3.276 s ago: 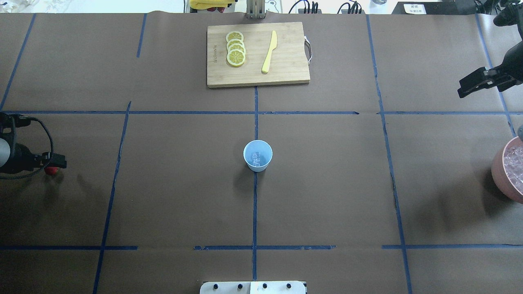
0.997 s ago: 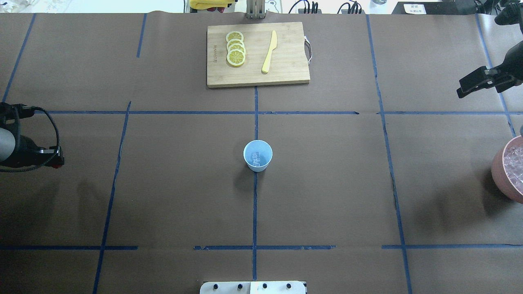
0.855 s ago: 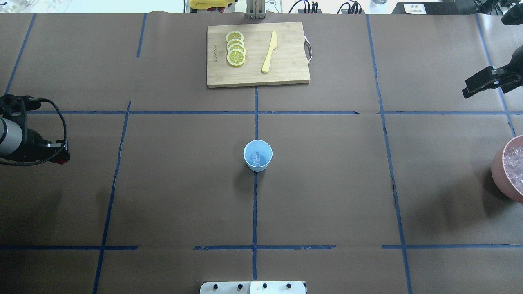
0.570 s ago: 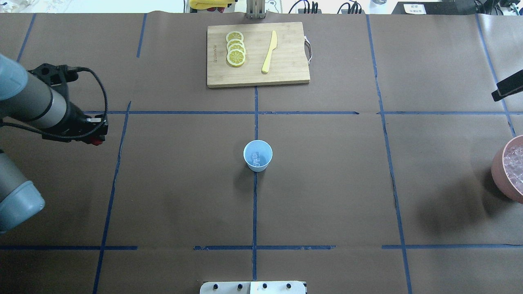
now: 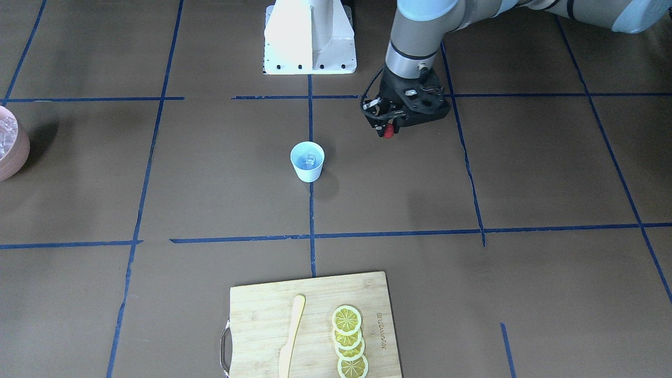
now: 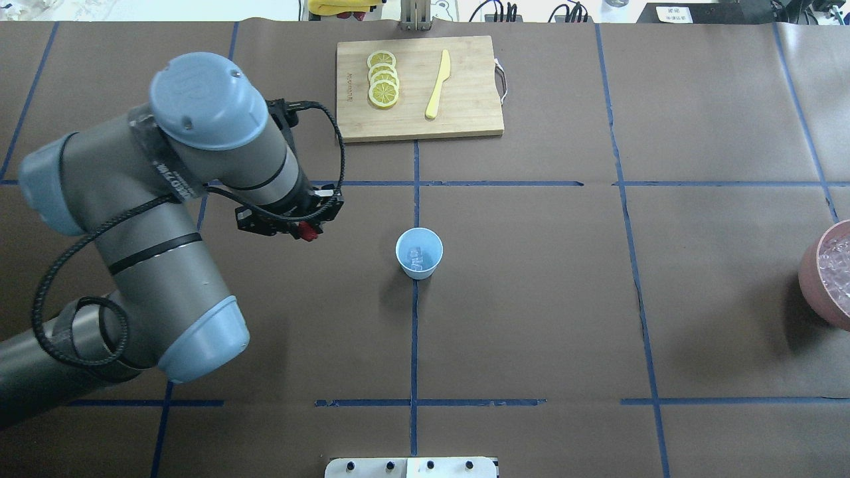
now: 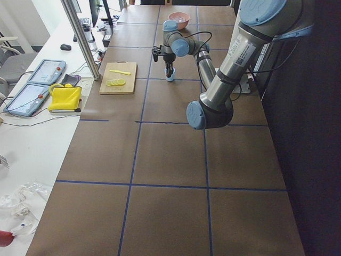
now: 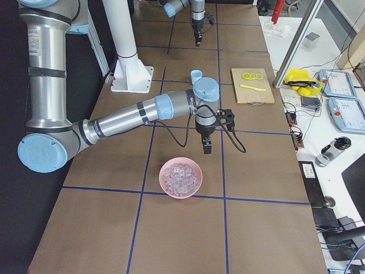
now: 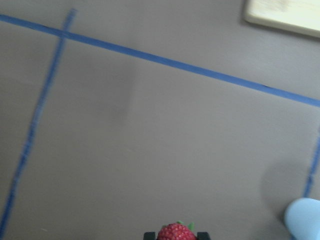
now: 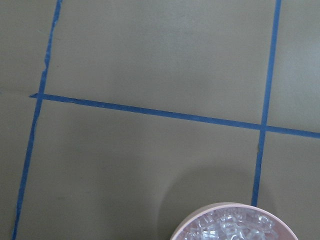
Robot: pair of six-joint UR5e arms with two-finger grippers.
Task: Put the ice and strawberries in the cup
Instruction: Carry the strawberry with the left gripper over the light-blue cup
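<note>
The pale blue cup (image 6: 419,252) stands at the table's middle, with a few clear ice cubes (image 6: 416,255) inside it. My left gripper (image 6: 305,229) hovers to the left of the cup, shut on a small red strawberry (image 5: 388,133). In the left wrist view the strawberry (image 9: 176,233) sits at the bottom edge and the cup (image 9: 304,219) at the lower right. More ice (image 8: 180,176) fills the pink bowl (image 6: 823,292) at the right edge. My right gripper (image 8: 206,149) hangs just beyond that bowl; I cannot tell whether it is open or shut.
A wooden cutting board (image 6: 465,99) lies at the far middle of the table, with lemon slices (image 6: 383,79) and a yellow knife (image 6: 438,83) on it. The robot's white base (image 5: 310,37) stands at the near edge. Blue tape lines cross the brown paper.
My left arm has swung in from the far left edge toward the cup, carrying the strawberry. The right gripper has drawn back out of the overhead view on the right.
</note>
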